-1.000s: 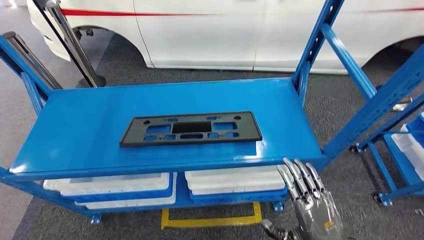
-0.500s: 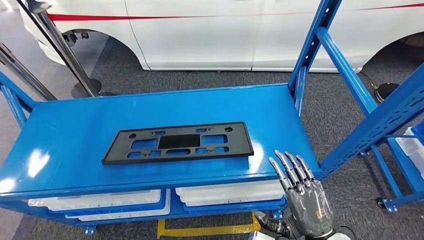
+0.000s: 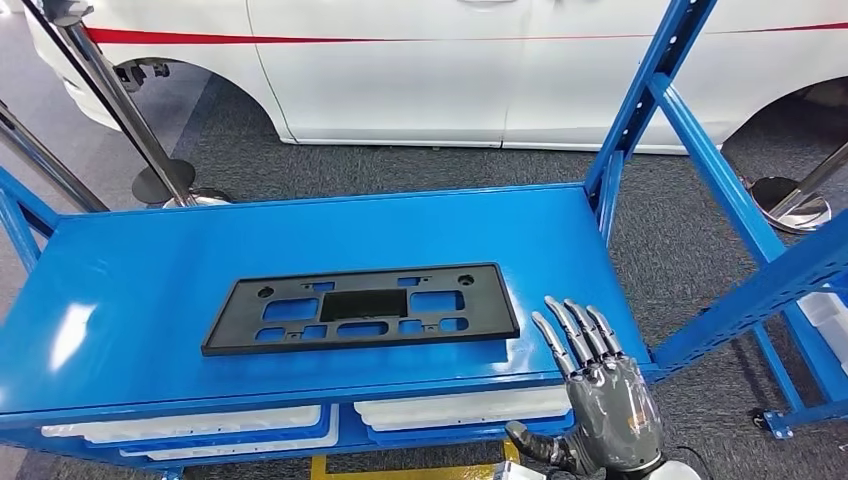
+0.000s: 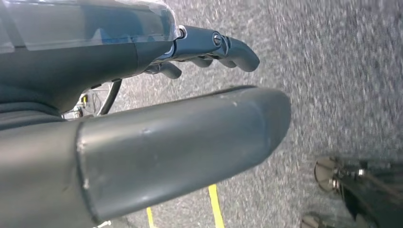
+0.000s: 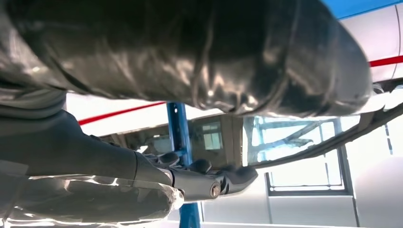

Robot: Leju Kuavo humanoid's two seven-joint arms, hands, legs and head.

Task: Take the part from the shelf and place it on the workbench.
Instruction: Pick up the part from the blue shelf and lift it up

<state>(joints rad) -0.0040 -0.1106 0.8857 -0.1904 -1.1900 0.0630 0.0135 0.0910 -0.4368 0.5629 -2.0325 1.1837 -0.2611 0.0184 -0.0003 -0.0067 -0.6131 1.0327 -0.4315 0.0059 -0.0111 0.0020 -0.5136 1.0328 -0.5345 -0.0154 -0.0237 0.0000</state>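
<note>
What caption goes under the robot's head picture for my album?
Robot's open right hand reaches toward a flat black plastic plate with cut-out holes lying on the blue metal shelf.

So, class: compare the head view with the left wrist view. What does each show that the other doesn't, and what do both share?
Head view alone: the black part lying flat on the blue shelf, the right hand raised at the shelf's front edge with fingers extended, and a white car behind. Left wrist view alone: the left hand, holding nothing, hanging above yellow floor tape. Both show the grey carpet.
</note>
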